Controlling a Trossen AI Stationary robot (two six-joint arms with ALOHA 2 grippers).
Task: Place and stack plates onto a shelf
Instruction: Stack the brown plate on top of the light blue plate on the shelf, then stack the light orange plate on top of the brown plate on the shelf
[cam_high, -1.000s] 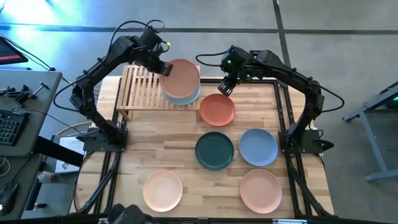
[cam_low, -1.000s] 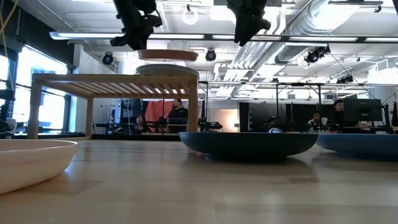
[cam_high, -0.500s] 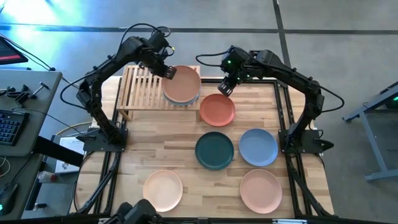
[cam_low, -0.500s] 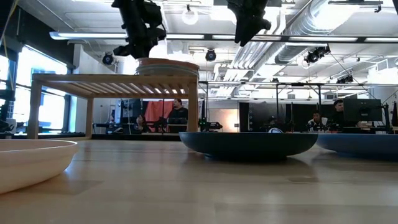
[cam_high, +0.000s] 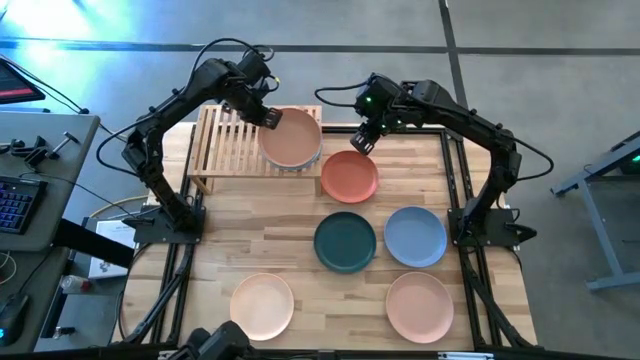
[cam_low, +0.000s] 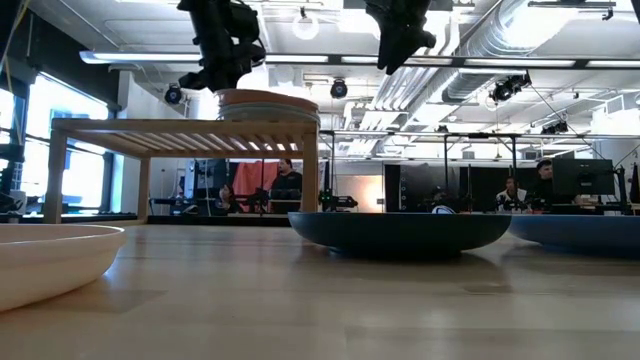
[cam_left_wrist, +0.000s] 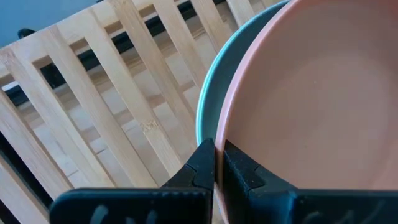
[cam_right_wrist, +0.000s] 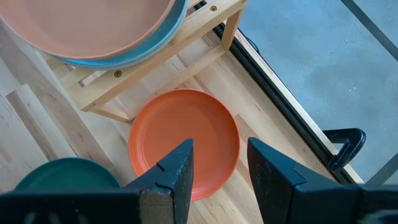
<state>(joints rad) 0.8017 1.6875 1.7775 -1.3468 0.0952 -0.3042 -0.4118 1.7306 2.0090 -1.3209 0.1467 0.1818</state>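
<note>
A tan plate (cam_high: 293, 138) tops a short stack on the right half of the slatted wooden shelf (cam_high: 225, 145); a sage green plate (cam_left_wrist: 208, 112) shows right under it. My left gripper (cam_high: 266, 117) is at the tan plate's left rim, shut on it. In the low view the stack (cam_low: 268, 104) sits on the shelf top (cam_low: 180, 130). My right gripper (cam_high: 362, 140) hangs open above the terracotta plate (cam_high: 349, 176), which lies flat on the table next to the shelf, and touches nothing. My left gripper pinches the tan plate's rim (cam_left_wrist: 225, 134) between its two fingers, one finger inside the plate and one outside. It comes from the table's left side, slanting down. The plate lies about level on the stack.
Flat on the plank table lie a dark teal plate (cam_high: 345, 241), a light blue plate (cam_high: 415, 237), a peach plate (cam_high: 262, 305) and a pink plate (cam_high: 420, 305). The shelf's left half (cam_left_wrist: 93, 112) is bare slats. People sit at desks in the room behind (cam_low: 285, 185).
My left gripper has come down and a little toward the near edge, carrying the tan plate. The plate hung clear above the stack a second ago and now lies on top of it. The gripper stays shut on the rim.
</note>
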